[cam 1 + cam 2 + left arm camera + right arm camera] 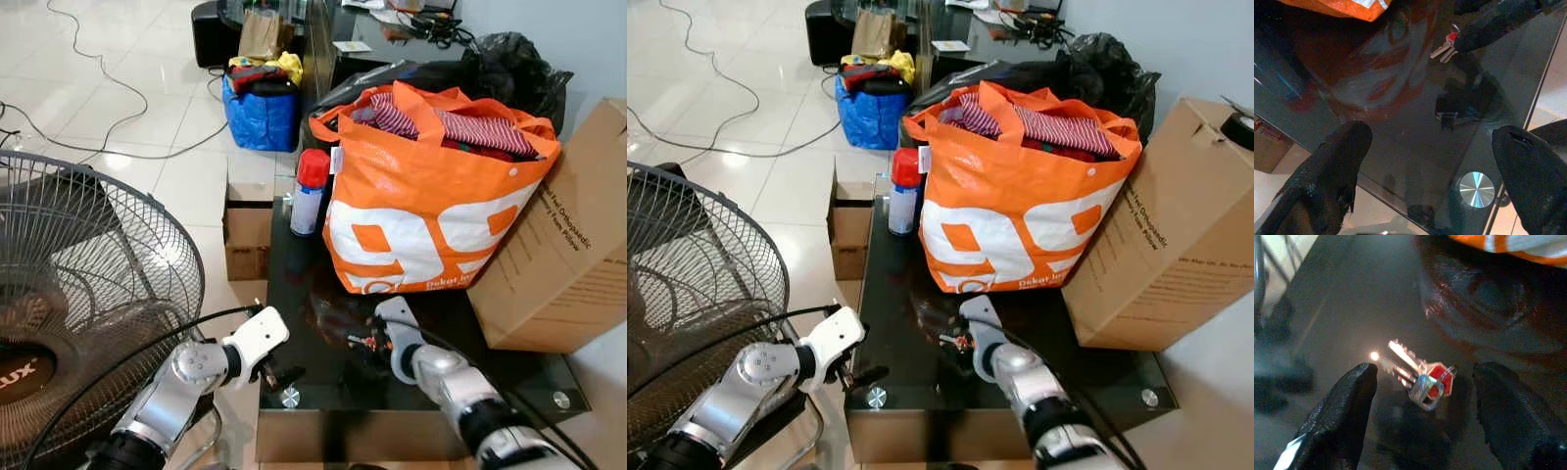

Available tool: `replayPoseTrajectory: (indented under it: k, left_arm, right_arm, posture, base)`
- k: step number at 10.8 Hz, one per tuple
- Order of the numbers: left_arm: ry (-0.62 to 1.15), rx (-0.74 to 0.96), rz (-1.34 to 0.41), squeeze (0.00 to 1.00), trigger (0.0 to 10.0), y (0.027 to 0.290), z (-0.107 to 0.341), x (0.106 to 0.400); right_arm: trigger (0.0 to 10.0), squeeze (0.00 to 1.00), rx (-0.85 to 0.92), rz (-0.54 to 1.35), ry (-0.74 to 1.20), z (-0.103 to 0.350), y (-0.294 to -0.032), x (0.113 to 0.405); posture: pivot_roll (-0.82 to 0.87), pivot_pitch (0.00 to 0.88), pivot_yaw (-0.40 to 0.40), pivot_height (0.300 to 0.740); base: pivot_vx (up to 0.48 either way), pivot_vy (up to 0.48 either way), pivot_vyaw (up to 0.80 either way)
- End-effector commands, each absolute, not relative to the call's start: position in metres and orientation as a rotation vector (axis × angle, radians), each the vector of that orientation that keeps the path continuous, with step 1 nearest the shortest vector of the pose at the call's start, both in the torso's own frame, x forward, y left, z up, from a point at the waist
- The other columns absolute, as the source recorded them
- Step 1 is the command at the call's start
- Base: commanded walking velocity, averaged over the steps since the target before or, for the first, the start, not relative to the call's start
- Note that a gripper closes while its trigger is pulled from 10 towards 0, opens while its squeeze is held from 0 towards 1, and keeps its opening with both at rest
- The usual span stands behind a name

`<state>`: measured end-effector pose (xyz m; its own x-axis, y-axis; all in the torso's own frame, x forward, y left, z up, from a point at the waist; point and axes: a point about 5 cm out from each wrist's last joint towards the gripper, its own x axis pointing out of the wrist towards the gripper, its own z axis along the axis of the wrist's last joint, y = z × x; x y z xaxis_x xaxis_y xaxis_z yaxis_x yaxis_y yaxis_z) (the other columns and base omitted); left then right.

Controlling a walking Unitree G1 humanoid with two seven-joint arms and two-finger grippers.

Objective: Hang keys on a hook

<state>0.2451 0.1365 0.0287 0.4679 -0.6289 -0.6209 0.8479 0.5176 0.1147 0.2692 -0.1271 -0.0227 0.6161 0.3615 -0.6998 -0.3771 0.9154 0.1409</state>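
I have the keys (pixel 1418 377) lying flat on the dark glass desk (pixel 323 387), a small bunch with silver blades and a red tag, just in front of the big orange bag (pixel 426 201). My right tool (pixel 1420 423) is down low over them with its two black fingers (pixel 1339 416) spread wide, one on each side of the bunch, and neither finger touches the metal as far as I can see. My left tool (pixel 1435 176) hangs at the near left corner of the desk, also wide open and gripping nothing, just above a round silver bolt cap (pixel 1477 189) set in the glass; from its wrist camera I can see the keys (pixel 1446 46) farther along the glass beside a finger of the other arm. The bag is stuffed with striped red clothing. A spray can with a red cap (pixel 310 191) stands at the bag's left, a cardboard box (pixel 573 245) leans at its right, and a standing fan (pixel 88 294) sits on the floor to my left.
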Motion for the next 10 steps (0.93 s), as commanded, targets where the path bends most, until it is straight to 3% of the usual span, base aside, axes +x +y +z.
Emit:
replayPoseTrajectory:
  k: [1, 10]
  left_arm:
    - [0.546, 0.451, -0.955, 0.31, 10.0, 0.1332, 0.0313, 0.2449]
    - [0.554, 0.448, -0.967, 0.31, 10.0, 0.1329, 0.0345, 0.2456]
  right_arm:
    - [0.0, 0.0, 0.029, 0.36, 0.808, -0.0227, -0.1333, 0.2714]
    - [0.0, 0.0, 0.172, 0.141, 0.853, -0.0309, -0.1314, 0.2702]
  posture:
    - [-0.05, 0.0, -0.136, 0.74]
    - [-0.05, 0.0, -0.143, 0.74]
  base:
    - [0.0, 0.0, 0.0]
    - [0.0, 0.0, 0.0]
